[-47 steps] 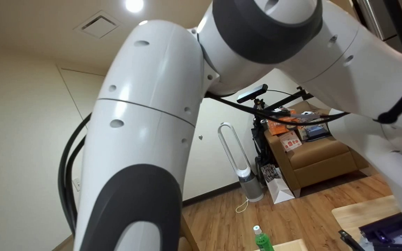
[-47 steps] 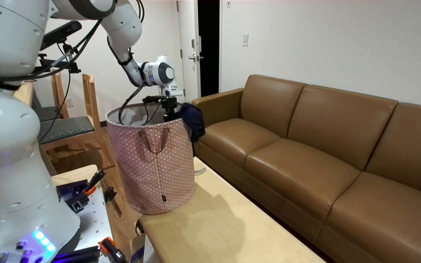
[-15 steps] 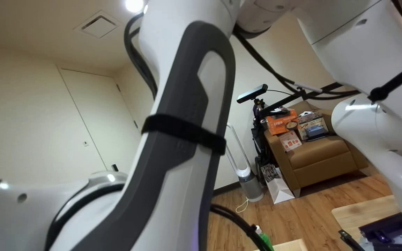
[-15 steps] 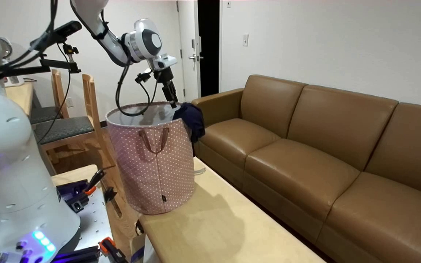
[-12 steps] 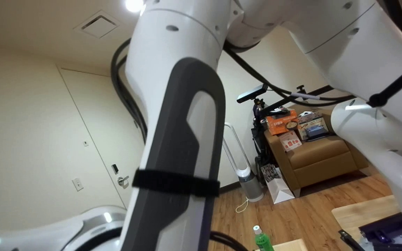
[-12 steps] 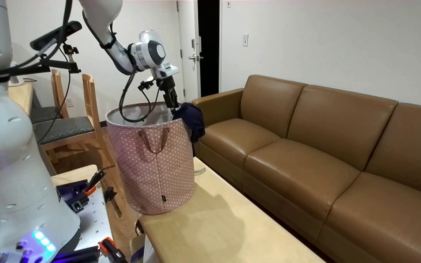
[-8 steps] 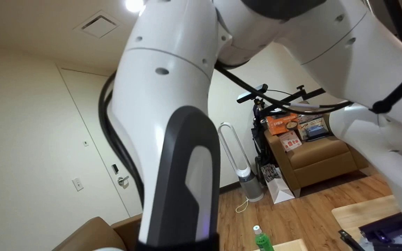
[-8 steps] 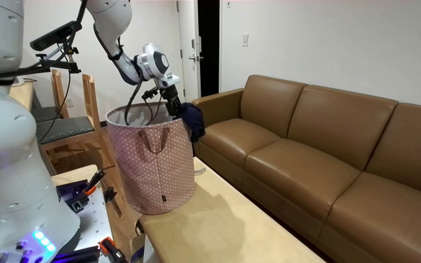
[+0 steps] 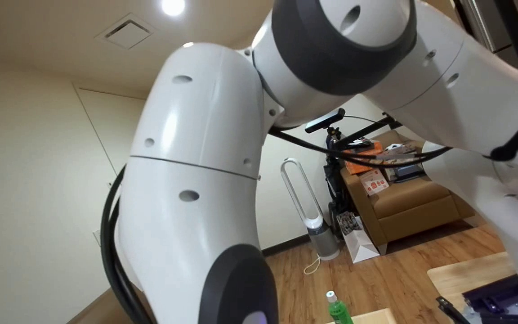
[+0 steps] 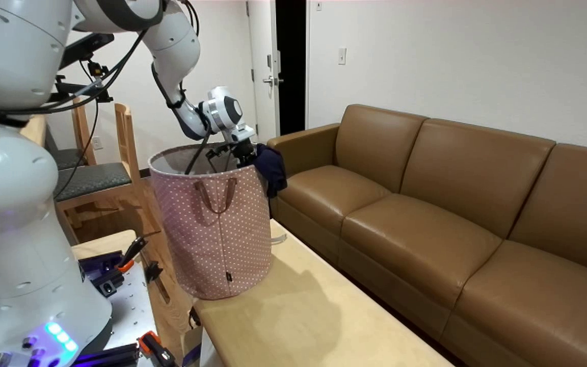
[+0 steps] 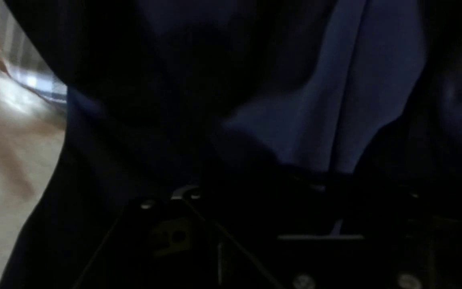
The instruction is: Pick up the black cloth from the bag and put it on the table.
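In an exterior view, going left to right, a wooden chair (image 10: 95, 178) is standing near the wall (image 10: 451, 66), a pink bag (image 10: 217, 234) with white dots is standing on the far end of a pale table (image 10: 314, 321), a white door (image 10: 263, 56) is standing open beside a dark gap, and a brown sofa (image 10: 400, 204) is lining the room's side. A soft shadow (image 10: 306, 306) is lying across the table just beside the bag. The black cloth (image 10: 269, 171), looking dark blue here, is draping over the bag's right-hand rim, part of it hanging outside.

An exterior view alone is showing, left to right, a ceiling vent (image 9: 127, 33), a round light (image 9: 173, 6), a slim fan (image 9: 324, 243), a green bottle (image 9: 340, 311), and a white paper bag (image 9: 359, 245) standing beside an armchair (image 9: 412, 198) that is holding packages (image 9: 374, 182). The wrist view alone is showing checked fabric (image 11: 40, 82) at its left, while the black cloth is filling most of the middle.

The arm (image 10: 174, 46) is rising from its base (image 10: 28, 311) at left, arching over and slanting down rightward. The gripper (image 10: 245, 154) is hanging at the right side of the bag's opening, just beside the black cloth. Its fingertips are hiding behind the rim and in darkness, so whether they are spread or gripping cannot be told.
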